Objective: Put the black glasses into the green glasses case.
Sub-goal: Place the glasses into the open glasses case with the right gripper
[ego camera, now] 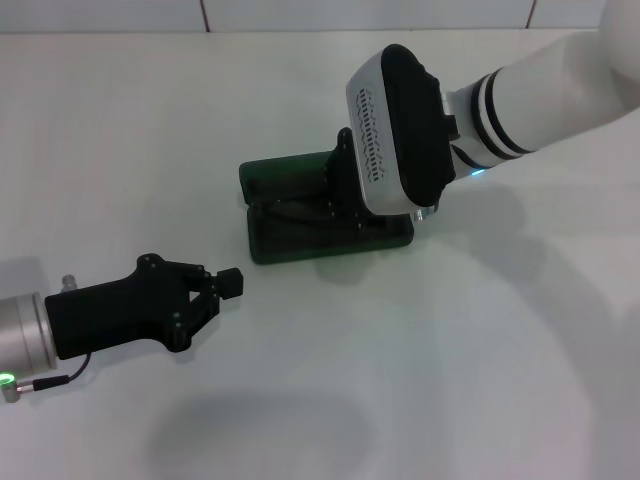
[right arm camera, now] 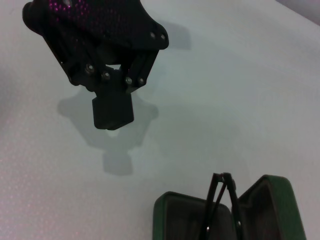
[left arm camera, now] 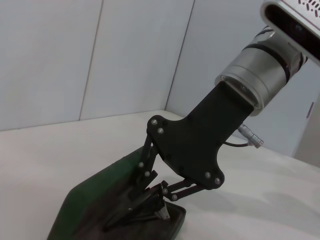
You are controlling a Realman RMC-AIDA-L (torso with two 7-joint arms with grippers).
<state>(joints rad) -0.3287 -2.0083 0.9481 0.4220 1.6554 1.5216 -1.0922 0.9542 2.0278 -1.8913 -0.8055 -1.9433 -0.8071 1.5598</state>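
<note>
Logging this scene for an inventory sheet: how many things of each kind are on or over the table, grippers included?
Glasses cases: 1, the open green glasses case.
Eyeglasses: 1, the black glasses, held inside the case.
Grippers: 2, the right gripper down in the case, the left gripper off to the side above the table.
Total: 4

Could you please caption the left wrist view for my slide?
Right gripper lowers the glasses into the open green case on the white table.
</note>
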